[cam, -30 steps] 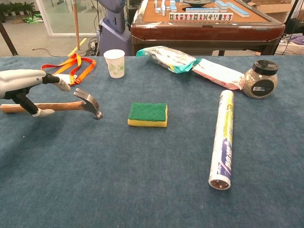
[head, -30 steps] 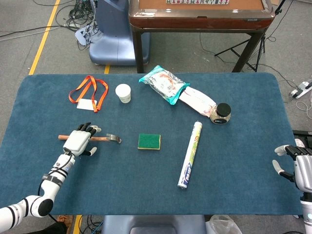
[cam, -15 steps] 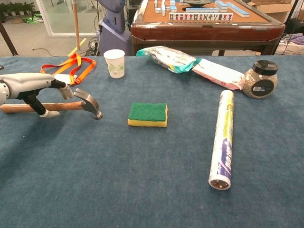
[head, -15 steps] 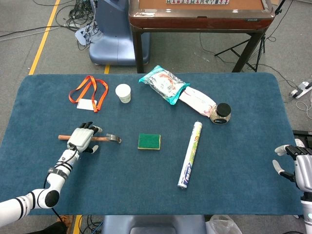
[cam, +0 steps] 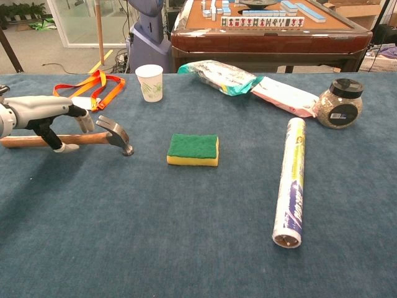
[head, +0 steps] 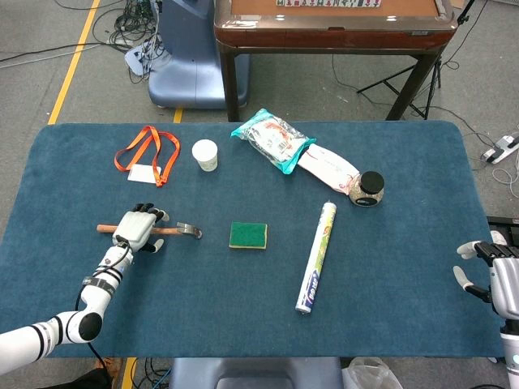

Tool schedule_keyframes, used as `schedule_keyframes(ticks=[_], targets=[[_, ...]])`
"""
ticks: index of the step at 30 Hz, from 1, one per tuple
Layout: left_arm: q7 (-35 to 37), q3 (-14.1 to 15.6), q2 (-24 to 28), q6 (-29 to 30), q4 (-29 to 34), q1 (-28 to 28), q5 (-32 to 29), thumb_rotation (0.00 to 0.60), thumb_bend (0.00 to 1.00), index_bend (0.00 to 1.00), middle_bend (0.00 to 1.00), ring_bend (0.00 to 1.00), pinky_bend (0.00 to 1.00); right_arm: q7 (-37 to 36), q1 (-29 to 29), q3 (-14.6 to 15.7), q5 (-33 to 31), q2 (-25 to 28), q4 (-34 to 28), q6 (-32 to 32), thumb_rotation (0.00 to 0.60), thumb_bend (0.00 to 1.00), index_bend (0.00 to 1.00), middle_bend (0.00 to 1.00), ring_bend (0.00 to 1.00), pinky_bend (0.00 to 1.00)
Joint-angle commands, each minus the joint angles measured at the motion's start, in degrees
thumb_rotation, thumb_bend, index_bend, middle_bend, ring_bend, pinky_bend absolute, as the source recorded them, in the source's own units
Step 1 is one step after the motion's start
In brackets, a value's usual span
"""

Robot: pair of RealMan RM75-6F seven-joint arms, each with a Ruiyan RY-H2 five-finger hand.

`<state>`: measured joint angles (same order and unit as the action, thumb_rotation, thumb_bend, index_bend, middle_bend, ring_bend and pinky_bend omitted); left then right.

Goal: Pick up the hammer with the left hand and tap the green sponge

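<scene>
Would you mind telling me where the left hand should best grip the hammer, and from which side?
Grip the hammer at mid-handle, from above. It lies flat with the wooden handle running left and the metal head toward the green sponge. The left hand hangs over the mid-handle.

The left robot hand (cam: 37, 118) is cut off by the left edge of the chest view. It covers the middle of the hammer (cam: 102, 136) handle (whether it really grips is hard to tell). The right robot hand (head: 495, 275) is cut off at the lower right edge of the head view. The words on the roll (cam: 290, 183) are too small to read.
</scene>
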<state>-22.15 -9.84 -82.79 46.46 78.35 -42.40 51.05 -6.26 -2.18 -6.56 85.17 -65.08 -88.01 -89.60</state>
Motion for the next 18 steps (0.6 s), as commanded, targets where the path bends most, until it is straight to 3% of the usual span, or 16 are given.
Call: schedule_keyframes(ticks=[1, 18], targets=[[-0.2, 0.3, -0.1, -0.1, -0.1, -0.3, -0.3, 0.6, 0.34, 0.31, 0.3, 0.12, 0.07, 0.0, 0.0, 0.0, 0.0, 0.0, 0.0, 0.0, 0.6, 0.26, 0.47, 0.5, 0.45, 0.42], [-1.4, 1.9, -0.4, 0.0, -0.4, -1.7, -1.7, 0.6, 0.45, 0.33, 0.31, 0.13, 0.07, -0.2, 0.1, -0.1, 0.0, 0.1, 0.0, -0.2, 0.6, 0.26, 0.47, 0.5, 0.45, 0.42]])
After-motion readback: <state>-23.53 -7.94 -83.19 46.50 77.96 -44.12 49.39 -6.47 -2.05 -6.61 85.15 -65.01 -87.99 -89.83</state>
